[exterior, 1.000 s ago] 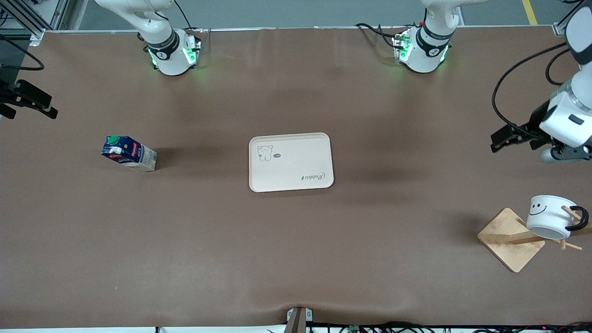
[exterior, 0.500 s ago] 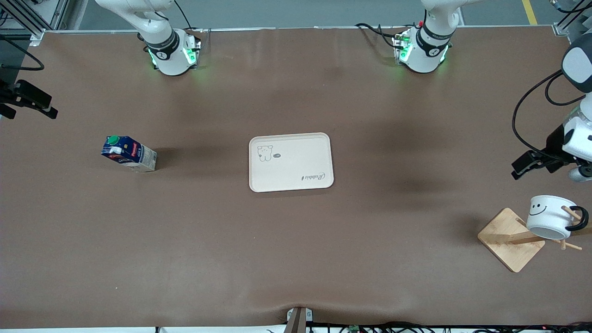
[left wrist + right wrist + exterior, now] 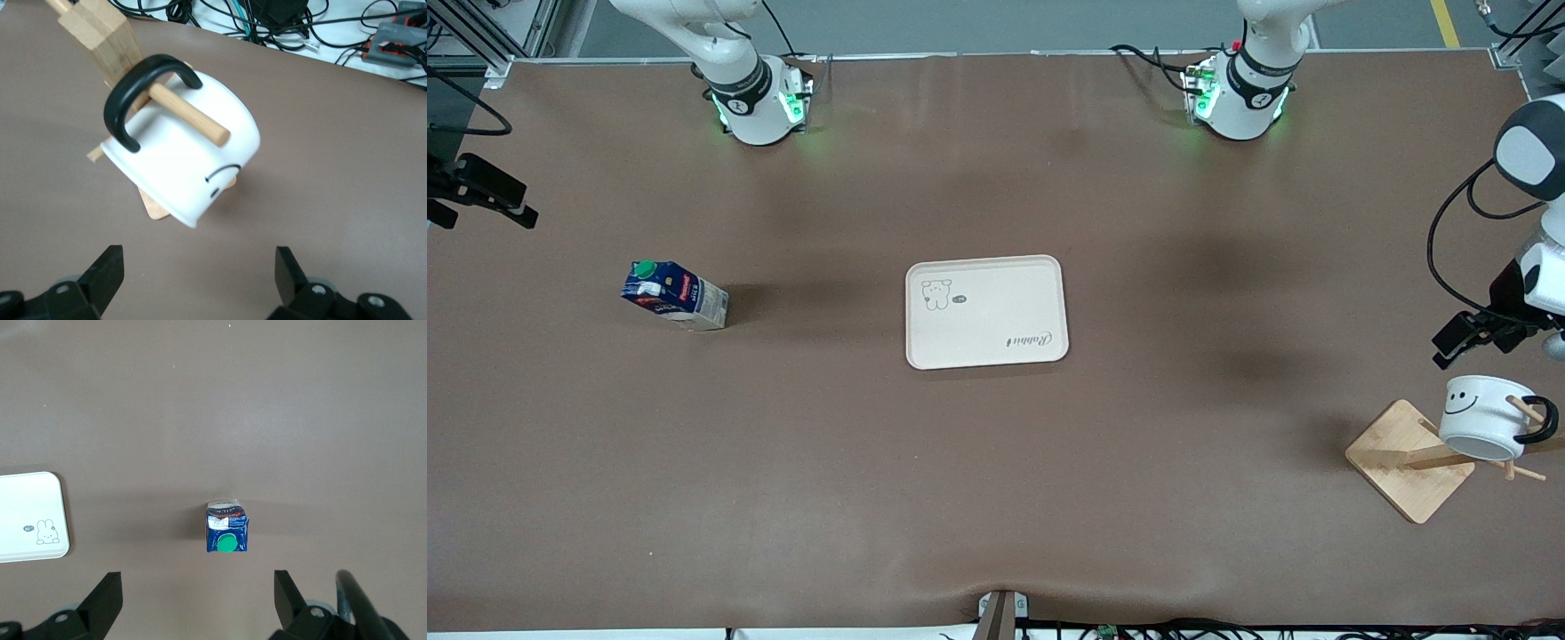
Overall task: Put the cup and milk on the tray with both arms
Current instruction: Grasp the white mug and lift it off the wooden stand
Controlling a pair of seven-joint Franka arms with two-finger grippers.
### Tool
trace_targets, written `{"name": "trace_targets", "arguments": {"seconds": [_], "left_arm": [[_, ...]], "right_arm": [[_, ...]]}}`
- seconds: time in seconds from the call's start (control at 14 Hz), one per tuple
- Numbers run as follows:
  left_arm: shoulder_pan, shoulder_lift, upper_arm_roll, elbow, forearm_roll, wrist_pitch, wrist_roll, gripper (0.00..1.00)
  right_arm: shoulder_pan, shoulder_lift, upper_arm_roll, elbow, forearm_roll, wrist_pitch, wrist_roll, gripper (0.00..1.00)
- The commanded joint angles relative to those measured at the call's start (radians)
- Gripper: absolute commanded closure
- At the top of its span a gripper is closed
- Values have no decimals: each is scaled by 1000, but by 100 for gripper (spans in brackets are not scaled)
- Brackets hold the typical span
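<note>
Cup (image 3: 183, 157) hangs on a peg; left pincer (image 3: 199, 283) gapes wide, empty.

Place: a robotics lab.
Evidence: two white robot arms (image 3: 738, 80) bolted on green-lit bases to a brown-covered tabletop (image 3: 996, 498).
Surroundings: loose black cables (image 3: 1227, 629) along the tabletop edge, grey floor with yellow line.
</note>
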Motion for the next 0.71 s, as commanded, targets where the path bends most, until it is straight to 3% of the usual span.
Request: {"name": "trace_targets", "arguments": {"seconds": [0.0,0.43,0.5,0.64], "left_arm": [[26,45,-7,1,15,79,41,0],[45,121,-12,42,6,128,72,0],[42,134,-12,56,6,130,80,4],[34,139,-12,70,6,128,83,24]], "right_arm": [[-8,8,6,20,-10,-13,6,0],[-8,9,6,20,-10,-13,7,0],[-8,9,6,20,-10,-13,7,0],[-8,9,6,20,-10,-13,7,0]]}}
